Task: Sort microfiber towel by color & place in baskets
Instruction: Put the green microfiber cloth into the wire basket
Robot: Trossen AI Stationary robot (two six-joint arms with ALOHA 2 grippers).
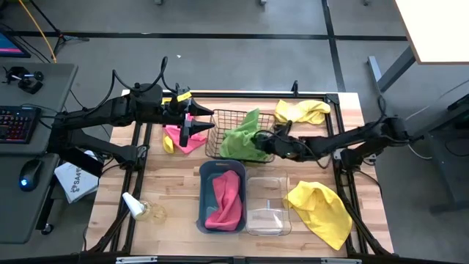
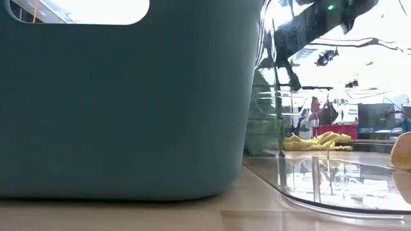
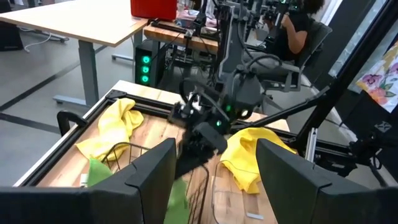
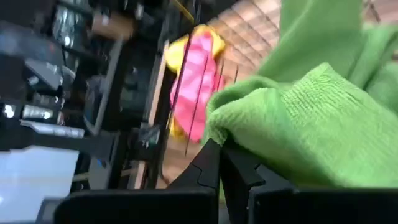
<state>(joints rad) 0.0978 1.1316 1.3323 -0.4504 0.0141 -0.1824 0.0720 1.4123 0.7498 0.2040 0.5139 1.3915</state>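
Note:
A lime green towel (image 1: 243, 139) lies bunched in and over the black wire basket (image 1: 214, 123). My right gripper (image 1: 264, 139) is shut on it at the basket's right side. My left gripper (image 1: 192, 125) hangs open at the basket's left side with nothing between its fingers (image 3: 152, 180). A pink towel (image 1: 185, 139) lies on the table left of the basket, a bit of yellow cloth (image 1: 168, 142) at its left edge. The teal bin (image 1: 220, 196) holds a pink towel (image 1: 226, 196). The clear bin (image 1: 268, 205) stands to its right. Yellow towels lie at the far right (image 1: 302, 111) and near right (image 1: 319, 213). My right gripper pinches a fold of the green towel (image 4: 249, 130) between its two shut fingers (image 4: 211, 165). It comes from the table's right side, slanting down. The rest of the towel lies slack in the basket, and its far end stands up over the basket.
A small bottle (image 1: 133, 204) lies at the table's near left. A desk with a keyboard (image 1: 18, 123) and a mouse stands beyond the left edge. In the low view the teal bin (image 2: 128, 96) and the clear bin (image 2: 321, 128) fill the foreground.

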